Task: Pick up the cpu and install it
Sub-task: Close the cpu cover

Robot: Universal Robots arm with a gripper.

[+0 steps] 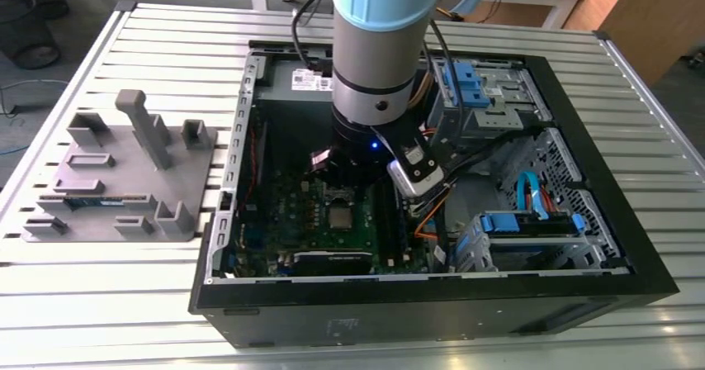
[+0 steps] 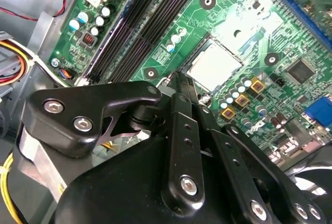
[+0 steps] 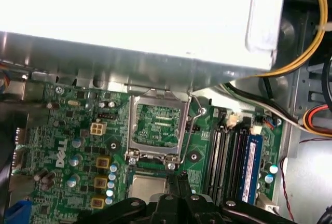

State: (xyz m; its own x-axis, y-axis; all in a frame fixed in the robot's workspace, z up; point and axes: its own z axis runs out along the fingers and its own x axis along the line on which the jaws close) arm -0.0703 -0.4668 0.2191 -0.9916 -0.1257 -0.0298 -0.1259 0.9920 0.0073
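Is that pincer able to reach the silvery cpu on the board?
Probably yes: the pincer hovers right beside the cpu, the socket's hinged frame stands open, and nothing lies between them.

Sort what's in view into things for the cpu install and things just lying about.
Job: cpu, seated; raised socket lid; gripper, fingers shut.
Lying about: grey tray; memory stick in its slot; yellow cables; drive bays.
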